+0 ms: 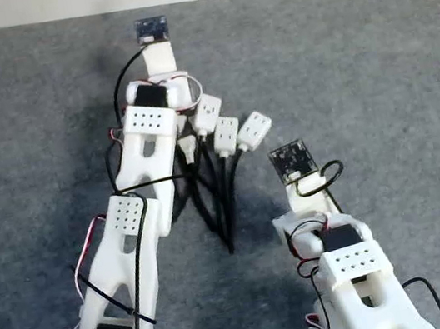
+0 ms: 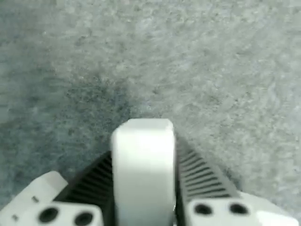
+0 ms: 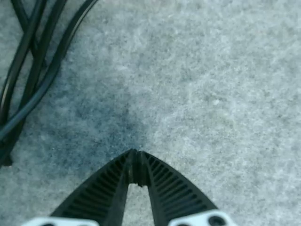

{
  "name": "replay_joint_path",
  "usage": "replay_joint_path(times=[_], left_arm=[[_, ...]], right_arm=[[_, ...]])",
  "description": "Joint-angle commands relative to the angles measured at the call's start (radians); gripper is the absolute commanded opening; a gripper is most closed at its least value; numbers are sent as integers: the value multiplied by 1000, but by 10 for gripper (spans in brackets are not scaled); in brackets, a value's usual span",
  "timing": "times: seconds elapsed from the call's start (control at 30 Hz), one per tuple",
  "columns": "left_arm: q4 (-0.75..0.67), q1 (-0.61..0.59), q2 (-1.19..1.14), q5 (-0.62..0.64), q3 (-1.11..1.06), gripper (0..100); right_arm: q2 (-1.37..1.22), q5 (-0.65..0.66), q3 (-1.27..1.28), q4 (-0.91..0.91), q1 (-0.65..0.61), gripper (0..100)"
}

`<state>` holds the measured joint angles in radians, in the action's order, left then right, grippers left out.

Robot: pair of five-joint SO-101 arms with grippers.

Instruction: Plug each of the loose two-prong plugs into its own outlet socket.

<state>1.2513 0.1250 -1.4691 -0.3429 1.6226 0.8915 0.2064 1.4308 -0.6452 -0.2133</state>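
1. A white block is being gripped by the left gripper, with its black ribbed fingers being pressed against both flanks of the block. Whether it is a plug or a socket piece cannot be told, as no prongs are being shown.
2. The right gripper is being held over the grey desk, just beside the black cables. Its fingers are being clenched tip to tip on nothing.
3. Three white housings are being seen in a short row around the middle of the desk, toward the far edge, just beside the left arm. Their cables are being led back toward the near edge and bunched together there.
4. The housings are being judged light, hard and smooth, so slipping under a skewed grip is being considered likely. The flat sides of the body are being favoured as the hold, never the cord.
5. The cables are being judged springy enough to drag or twist a plug, so a firm, square grasp close to the prong end is being advised.
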Motion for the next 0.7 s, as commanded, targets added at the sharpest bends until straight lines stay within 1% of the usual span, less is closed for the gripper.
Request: replay_joint_path(times=[0.0, 0.13, 0.3, 0.5, 0.57, 0.67], left_arm=[[11, -31, 56, -9, 30, 7], [103, -53, 163, -9, 31, 5], [270, -67, 326, -12, 28, 5], [545, -73, 499, -137, 15, 5], [542, -116, 561, -164, -90, 4], [540, -165, 680, -275, -351, 4]], right_arm=[[30, -8, -7, 18, -4, 10], [28, -8, -7, 18, -4, 10], [28, -8, -7, 18, -4, 10], [27, -8, -2, 18, -4, 10], [33, -8, 15, 18, -7, 10], [33, 0, 19, 18, -13, 10]])
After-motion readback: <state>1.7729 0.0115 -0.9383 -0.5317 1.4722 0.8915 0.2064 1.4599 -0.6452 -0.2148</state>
